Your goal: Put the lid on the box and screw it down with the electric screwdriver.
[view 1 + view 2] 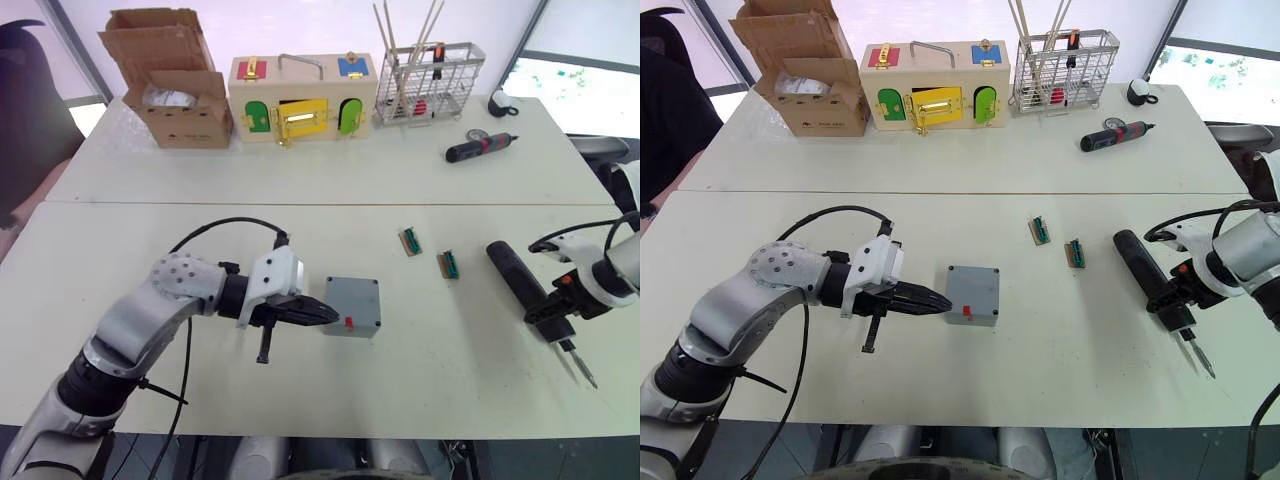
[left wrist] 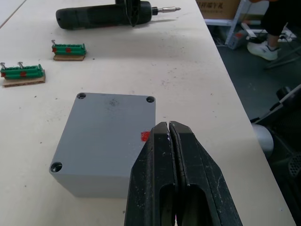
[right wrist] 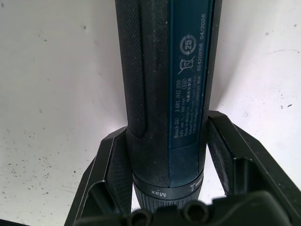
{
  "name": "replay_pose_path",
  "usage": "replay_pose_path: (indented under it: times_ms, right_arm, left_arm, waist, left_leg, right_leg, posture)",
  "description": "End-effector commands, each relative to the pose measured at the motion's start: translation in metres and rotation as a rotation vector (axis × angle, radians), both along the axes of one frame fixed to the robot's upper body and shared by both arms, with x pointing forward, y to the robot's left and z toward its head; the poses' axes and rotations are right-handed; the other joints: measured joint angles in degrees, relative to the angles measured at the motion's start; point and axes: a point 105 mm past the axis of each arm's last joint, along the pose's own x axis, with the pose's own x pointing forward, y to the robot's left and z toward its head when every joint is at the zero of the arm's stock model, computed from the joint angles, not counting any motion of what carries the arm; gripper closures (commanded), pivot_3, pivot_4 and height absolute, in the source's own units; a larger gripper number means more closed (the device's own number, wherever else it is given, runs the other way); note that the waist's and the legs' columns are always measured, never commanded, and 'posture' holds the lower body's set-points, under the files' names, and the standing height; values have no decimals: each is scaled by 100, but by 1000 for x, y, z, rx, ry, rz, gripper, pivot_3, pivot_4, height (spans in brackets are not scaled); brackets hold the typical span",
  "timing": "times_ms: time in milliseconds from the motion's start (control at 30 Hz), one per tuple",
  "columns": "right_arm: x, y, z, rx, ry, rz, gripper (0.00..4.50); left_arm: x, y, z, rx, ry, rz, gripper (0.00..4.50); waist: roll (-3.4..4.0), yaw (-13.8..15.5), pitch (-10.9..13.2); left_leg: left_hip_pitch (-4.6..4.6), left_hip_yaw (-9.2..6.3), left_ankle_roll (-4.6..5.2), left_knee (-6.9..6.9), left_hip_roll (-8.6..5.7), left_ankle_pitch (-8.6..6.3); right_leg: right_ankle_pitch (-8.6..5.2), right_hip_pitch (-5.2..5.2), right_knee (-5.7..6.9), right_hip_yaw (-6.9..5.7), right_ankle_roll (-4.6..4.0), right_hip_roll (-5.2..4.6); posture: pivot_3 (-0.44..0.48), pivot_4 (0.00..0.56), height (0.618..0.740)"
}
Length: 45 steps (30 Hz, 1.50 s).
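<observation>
Lid (image 2: 110, 127) seated on box (image 1: 350, 322) mid-worktop (image 1: 250, 180), left jaws (image 1: 330, 314) clenched empty beside it, right jaws (image 1: 548, 312) straddling the screwdriver (image 1: 525, 285): grip firm, then bit square onto a corner hole.

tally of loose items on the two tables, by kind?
Screwdrivers: 2 (electric screwdriver, black-and-red one)
Green terminal blocks: 2
Grey box with lid on: 1
Cardboard carton: 1
Wooden box: 1
Wire basket: 1
White-and-black cup-like item: 1
Small round disc: 1
Total: 10
</observation>
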Motion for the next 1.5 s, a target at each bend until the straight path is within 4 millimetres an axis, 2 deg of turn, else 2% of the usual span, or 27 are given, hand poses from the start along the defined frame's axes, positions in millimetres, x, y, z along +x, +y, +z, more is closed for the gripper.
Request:
replay_pose_path:
  times_ms: [33,133,200,300,400,467,567,633,667,767,867,967,1133,1267,1500]
  right_arm:
    - [-9,4,-21,20,67,-20,2554]
    - [-6,4,-18,51,30,-75,2554]
    - [0,3,-8,98,-23,-140,2554]
    - [21,1,36,273,-217,-333,2554]
    - [32,-1,86,432,-413,-463,2554]
    - [40,1,121,587,-554,-496,2554]
    - [44,15,177,854,-811,-417,2554]
    - [41,38,199,965,-1001,-296,2554]
    - [36,53,204,981,-1101,-242,2554]
    - [27,102,198,965,-1330,-196,2554]
    - [26,146,172,925,-1365,-187,2554]
    - [14,175,168,963,-1414,-75,2554]
    - [2,194,155,906,-1460,64,2554]
    - [-8,214,140,847,-1439,220,2554]
    - [-17,229,121,818,-1428,291,2554]
  left_arm:
    - [-2,-1,6,-9,-24,-17,4500]
    - [2,1,6,-6,-26,-11,4500]
    - [5,2,8,-13,-22,-6,4500]
    - [11,5,10,-20,-17,-1,4500]
    - [15,7,15,-43,-3,-3,4500]
    - [20,9,18,-65,17,-4,4500]
    - [30,10,22,-98,53,0,4500]
    - [37,10,21,-105,74,1,4500]
    - [39,10,20,-101,81,0,4500]
    - [47,12,13,-76,89,1,4500]
    - [50,6,18,-93,107,-8,4500]
    - [49,5,13,-60,103,-15,4500]
    - [43,-2,8,-56,117,-20,4500]
    - [38,-5,-10,11,96,-28,4500]
    - [38,-8,-34,75,74,-7,4500]
  waist:
    - [-6,3,-4]
    - [-34,-3,-20]
    - [-36,-4,-22]
    - [-25,-7,-15]
    - [66,-30,11]
    - [91,-19,25]
    - [87,-3,28]
    - [74,-8,31]
    - [73,-31,30]
    - [71,-106,26]
    - [69,-128,26]
    - [70,-140,26]
    - [69,-187,25]
    - [69,-214,25]
    - [66,-188,24]
  left_leg:
    - [0,-1,0,0,0,0]
    - [2,-5,-1,0,0,0]
    - [3,-8,-2,0,0,1]
    - [3,-7,-5,0,0,3]
    - [-5,10,-10,-2,-3,6]
    - [-41,23,-35,-4,-4,21]
    - [-47,22,-43,-28,0,25]
    - [-47,17,-43,-29,5,26]
    - [-47,15,-43,-27,7,25]
    - [-44,18,-40,-7,13,24]
    - [-45,13,-50,-3,9,30]
    - [-52,17,-61,-1,-11,37]
    - [-50,19,-60,-1,-23,37]
    - [-43,21,-61,-1,-18,38]
    - [-36,19,-60,1,-9,38]
  right_leg:
    - [0,2,-1,-1,0,0]
    - [0,5,-2,-3,0,0]
    - [0,7,-2,-6,-1,0]
    - [2,7,-1,-5,-3,0]
    - [3,-14,6,12,-5,-1]
    - [4,-70,27,18,-3,0]
    - [3,-88,34,14,-3,6]
    - [3,-84,33,7,-3,12]
    - [3,-81,33,6,-3,14]
    - [3,-80,58,14,-2,24]
    - [3,-98,118,16,-2,21]
    - [3,-110,122,16,-2,2]
    - [3,-112,115,9,-1,-5]
    - [2,-112,115,10,-1,-1]
    - [2,-102,114,13,-1,5]
  posture:
    - [0,150,740]
    - [0,150,740]
    - [0,150,740]
    - [0,150,740]
    - [0,150,740]
    - [0,150,740]
    - [0,150,740]
    - [0,150,740]
    - [0,150,740]
    - [0,150,740]
    - [0,150,740]
    - [0,150,740]
    - [0,150,740]
    - [0,150,740]
    - [0,150,740]
